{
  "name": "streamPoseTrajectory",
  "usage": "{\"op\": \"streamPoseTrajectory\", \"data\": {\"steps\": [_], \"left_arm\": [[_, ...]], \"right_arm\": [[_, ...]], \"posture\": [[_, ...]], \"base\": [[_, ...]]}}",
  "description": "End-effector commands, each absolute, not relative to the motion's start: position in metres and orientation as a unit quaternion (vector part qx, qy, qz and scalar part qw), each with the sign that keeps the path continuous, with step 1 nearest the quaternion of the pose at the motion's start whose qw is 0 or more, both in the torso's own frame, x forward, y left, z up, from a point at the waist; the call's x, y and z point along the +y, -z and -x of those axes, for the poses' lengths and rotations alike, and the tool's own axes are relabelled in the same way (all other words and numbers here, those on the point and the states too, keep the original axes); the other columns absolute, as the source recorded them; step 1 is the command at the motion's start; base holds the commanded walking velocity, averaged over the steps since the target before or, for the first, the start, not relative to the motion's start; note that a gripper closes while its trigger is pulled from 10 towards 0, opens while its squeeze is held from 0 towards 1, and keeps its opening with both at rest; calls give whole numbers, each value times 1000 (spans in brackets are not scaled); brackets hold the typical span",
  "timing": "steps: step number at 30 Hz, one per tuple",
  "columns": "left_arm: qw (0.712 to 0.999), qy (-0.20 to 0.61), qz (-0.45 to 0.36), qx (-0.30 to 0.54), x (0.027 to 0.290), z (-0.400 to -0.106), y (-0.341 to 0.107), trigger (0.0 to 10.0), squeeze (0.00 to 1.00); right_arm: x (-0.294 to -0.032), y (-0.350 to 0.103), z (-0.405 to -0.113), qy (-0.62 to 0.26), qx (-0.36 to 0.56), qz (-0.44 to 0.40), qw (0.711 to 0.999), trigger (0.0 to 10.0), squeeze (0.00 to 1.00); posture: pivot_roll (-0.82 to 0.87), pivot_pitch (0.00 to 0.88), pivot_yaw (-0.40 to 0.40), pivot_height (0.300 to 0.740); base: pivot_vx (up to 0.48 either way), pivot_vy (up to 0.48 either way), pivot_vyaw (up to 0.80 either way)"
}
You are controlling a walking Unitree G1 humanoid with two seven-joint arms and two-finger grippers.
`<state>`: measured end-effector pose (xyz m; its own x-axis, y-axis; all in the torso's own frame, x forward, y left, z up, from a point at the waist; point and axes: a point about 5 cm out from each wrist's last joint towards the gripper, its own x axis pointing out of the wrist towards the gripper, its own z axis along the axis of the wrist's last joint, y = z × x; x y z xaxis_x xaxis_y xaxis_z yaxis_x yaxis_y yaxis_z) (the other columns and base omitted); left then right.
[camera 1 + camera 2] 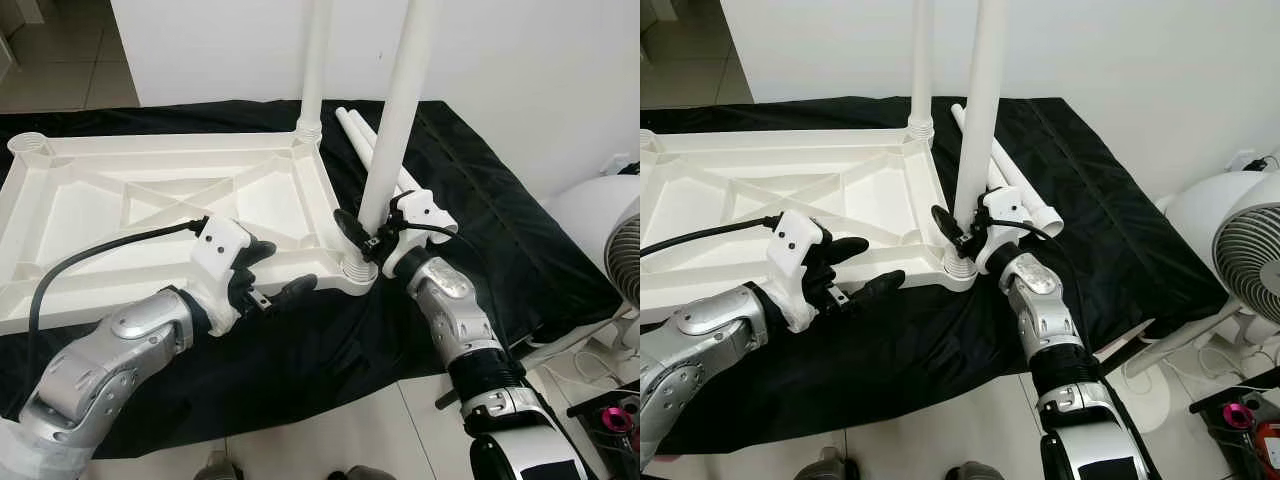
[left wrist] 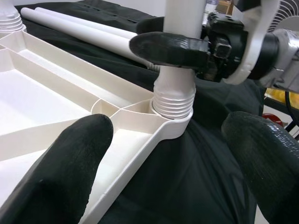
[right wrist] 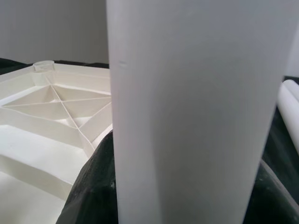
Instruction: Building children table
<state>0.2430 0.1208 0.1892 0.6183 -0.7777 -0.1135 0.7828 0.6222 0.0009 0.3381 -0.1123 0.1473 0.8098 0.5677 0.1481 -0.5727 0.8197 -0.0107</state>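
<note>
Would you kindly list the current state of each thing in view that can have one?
Tabletop: upside down on the black cloth.
Near leg: upright in the corner socket.
Far leg: upright in its socket.
Spare legs: lying loose on the cloth.
Right tool: shut on the near leg, just above the socket.
Left tool: open, at the tabletop's near edge.
Fan: blurred, cannot tell if it is running.

A black cloth covered a work table; a white fan stood beside a white wall.
</note>
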Motion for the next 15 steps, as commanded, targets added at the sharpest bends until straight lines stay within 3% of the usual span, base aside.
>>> {"op": "streamPoseTrajectory", "data": {"steps": [1, 15], "left_arm": [[866, 498, -23, 42, 117, -237, -193, 10000, 0], [866, 497, -26, 41, 119, -238, -195, 10000, 0]], "right_arm": [[-121, -105, -327, -283, 13, -26, 959, 10000, 0], [-120, -105, -308, -292, -72, 38, 953, 10000, 0]], "posture": [[7, 90, -48, 740], [7, 90, -35, 740]], "base": [[0, 0, 0], [0, 0, 0]]}}
